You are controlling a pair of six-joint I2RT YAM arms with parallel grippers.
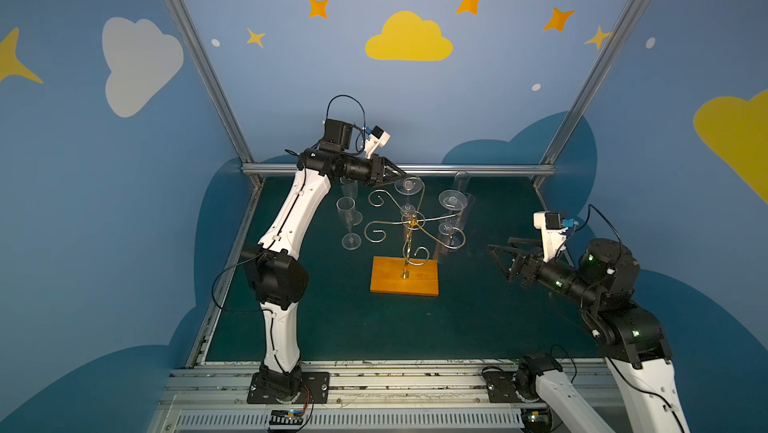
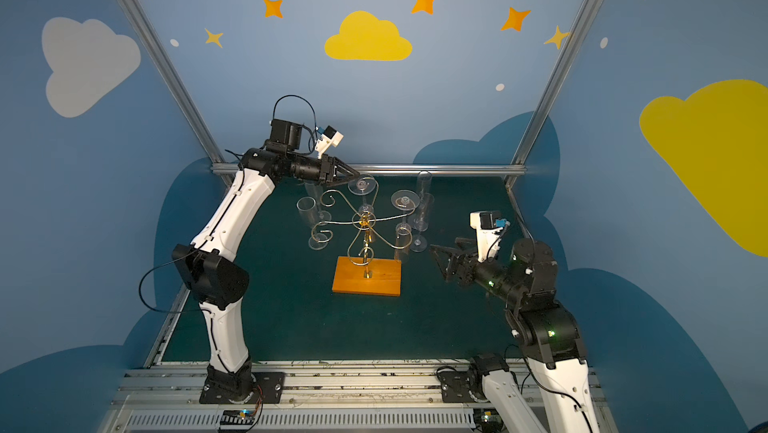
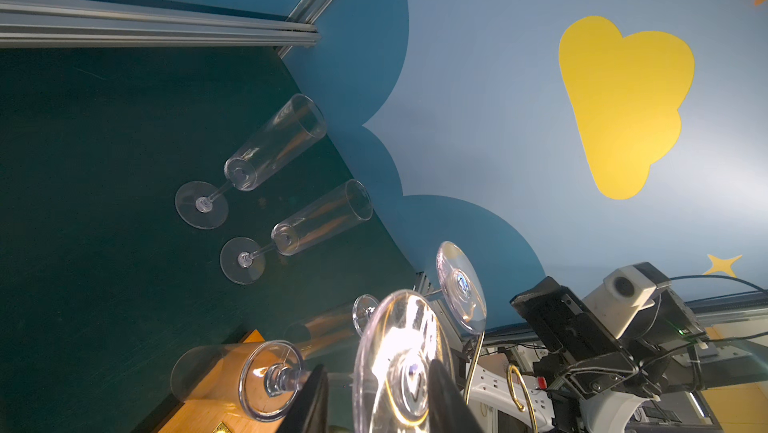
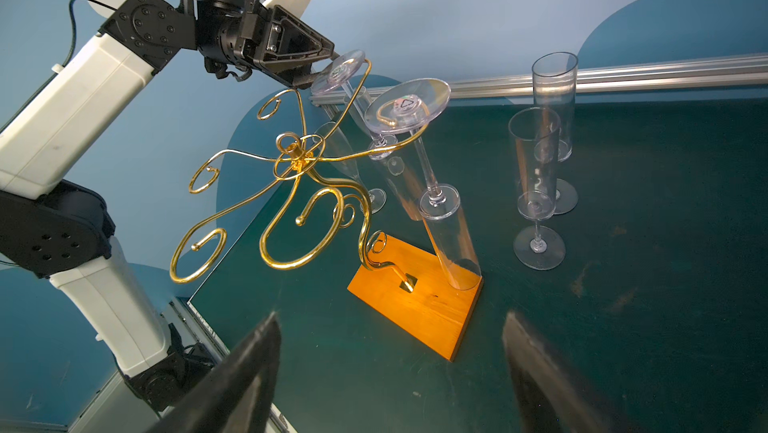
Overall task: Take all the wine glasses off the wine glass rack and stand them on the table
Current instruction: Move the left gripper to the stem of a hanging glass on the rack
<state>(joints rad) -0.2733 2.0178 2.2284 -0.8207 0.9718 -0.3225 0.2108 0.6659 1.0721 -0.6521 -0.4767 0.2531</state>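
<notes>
Though left gripper (image 4: 320, 68) fingers flanked far wine glass (image 4: 341, 67), grip unclear, right gripper (image 4: 390, 314) gaped empty; snagged foot could topple wine glass rack (image 4: 297, 161).

Left pincer (image 3: 376, 368) partly cut off

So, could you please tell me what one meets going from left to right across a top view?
Left arm's elbow → two standing flutes → wine glass rack on its wooden base → right claw.
</notes>
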